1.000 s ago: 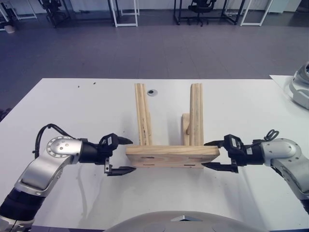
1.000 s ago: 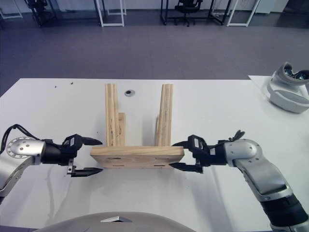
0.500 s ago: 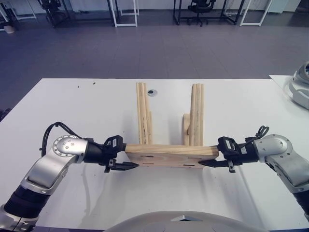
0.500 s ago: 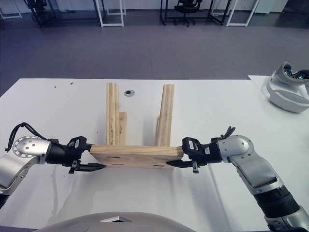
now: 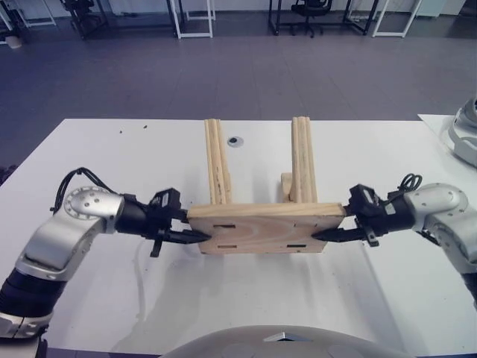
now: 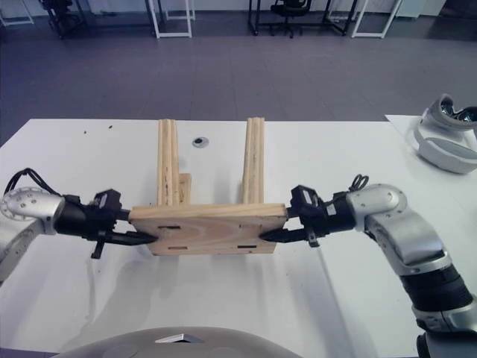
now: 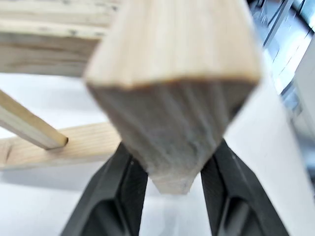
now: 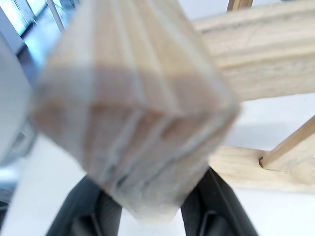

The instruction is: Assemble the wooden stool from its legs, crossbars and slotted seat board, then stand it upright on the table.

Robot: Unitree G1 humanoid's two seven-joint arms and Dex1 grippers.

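Two ends of seat board (image 5: 264, 230) pinched | left end effector (image 5: 192, 227) | right end effector (image 5: 334, 226) (well inside table (image 5: 97, 149) edges)

Seat board (image 5: 264, 230) lay crosswise over the middle of the table (image 5: 112, 156), legs (image 5: 216, 160) stretched away behind it, left gripper (image 5: 182, 230) clamped on its left end, right gripper (image 5: 339, 227) on its right end, small disc (image 5: 236, 140) just beside the far end of the left legs, headset (image 5: 466, 138) well off to the right.

Silver arms (image 5: 74, 220), black jaws, looping black cables (image 5: 69, 181).
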